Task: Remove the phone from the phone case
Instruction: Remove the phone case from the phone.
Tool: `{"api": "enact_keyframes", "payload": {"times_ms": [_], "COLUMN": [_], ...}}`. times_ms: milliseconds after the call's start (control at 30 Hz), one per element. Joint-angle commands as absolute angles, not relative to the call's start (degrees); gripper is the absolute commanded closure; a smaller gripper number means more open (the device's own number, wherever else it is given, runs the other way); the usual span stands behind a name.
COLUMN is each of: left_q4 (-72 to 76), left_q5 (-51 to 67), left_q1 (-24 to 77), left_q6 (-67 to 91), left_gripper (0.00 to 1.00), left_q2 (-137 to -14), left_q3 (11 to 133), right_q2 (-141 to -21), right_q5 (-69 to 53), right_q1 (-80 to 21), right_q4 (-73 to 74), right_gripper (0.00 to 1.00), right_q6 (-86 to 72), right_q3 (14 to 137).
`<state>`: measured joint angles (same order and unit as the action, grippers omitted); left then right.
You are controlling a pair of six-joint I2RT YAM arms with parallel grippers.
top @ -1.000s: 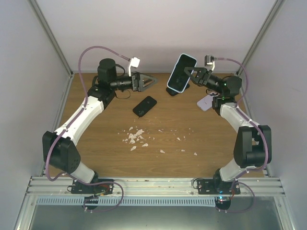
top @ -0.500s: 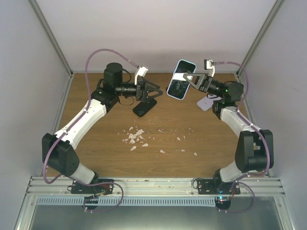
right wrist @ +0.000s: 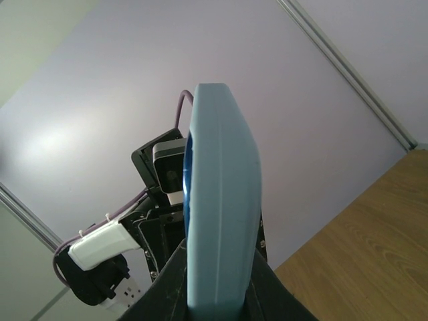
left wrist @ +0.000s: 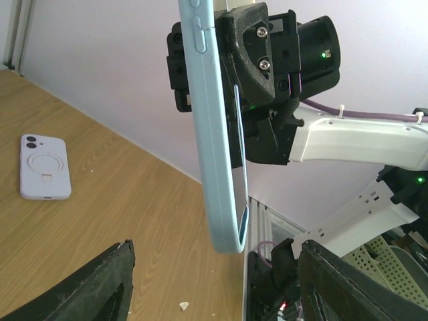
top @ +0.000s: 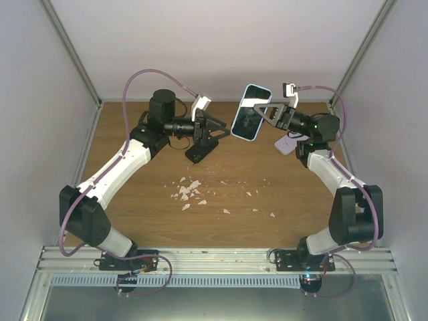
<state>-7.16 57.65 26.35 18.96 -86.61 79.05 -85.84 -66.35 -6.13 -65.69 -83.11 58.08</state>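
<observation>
1. Right gripper (top: pixel 256 107): the 2 fingers are clamped across the upper end of the phone case (top: pixel 249 122), 1 on the back and 1 on the screen side. I read this as a firm grip.

2. Held item: the phone case is light blue and is carried in the air above the far centre of the tabletop (top: pixel 267 180), standing on end and tilted. The phone (top: pixel 246 123) sits inside it, with its dark screen facing the top camera. In the left wrist view the case shows edge-on, with the side buttons towards the top.

3. Left gripper (top: pixel 224 130): the jaws are spread wide and hold nothing. The fingertips are just beside the lower left edge of the case, and its free end lines up with the gap between them. I cannot confirm contact.

4. Tabletop, outward from the grippers:
- A black phone-shaped item (top: pixel 200 150) lies flat directly below the left gripper and is partly hidden by it.
- A lilac case (top: pixel 286 144) with a ring on its back lies flat below the right arm.
- White fragments (top: pixel 187 190) are scattered near the middle, well apart from both grippers.
</observation>
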Motion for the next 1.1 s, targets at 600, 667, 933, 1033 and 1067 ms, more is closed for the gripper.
{"api": "enact_keyframes", "payload": {"times_ms": [600,667,933,1033,1067], "left_q4": [-9.9,-10.1,-9.8,-6.8,-6.1], "left_q5": [48.6,47.9,48.7,53.7,55.0], "left_q1": [27.4,27.4,27.4,27.6,27.7], "left_q6": [15.1,15.0,14.7,16.2,16.7], "left_gripper": [0.46,0.47,0.46,0.43,0.43], "left_q2": [-87.3,-87.4,-87.3,-86.6,-86.5], "left_q3": [79.2,79.3,79.4,78.2,77.9], "right_q2": [-83.5,-83.5,-83.2,-83.2,-83.3], "right_q5": [-65.1,-65.1,-65.0,-64.8,-64.8], "right_q1": [-7.8,-7.8,-7.9,-7.9,-7.8], "right_q4": [-70.5,-70.6,-70.2,-68.6,-68.1], "right_gripper": [1.00,0.99,1.00,1.00,1.00], "right_q6": [-85.0,-84.9,-84.5,-83.5,-83.2], "right_q3": [59.1,59.1,59.0,58.8,58.7]}}
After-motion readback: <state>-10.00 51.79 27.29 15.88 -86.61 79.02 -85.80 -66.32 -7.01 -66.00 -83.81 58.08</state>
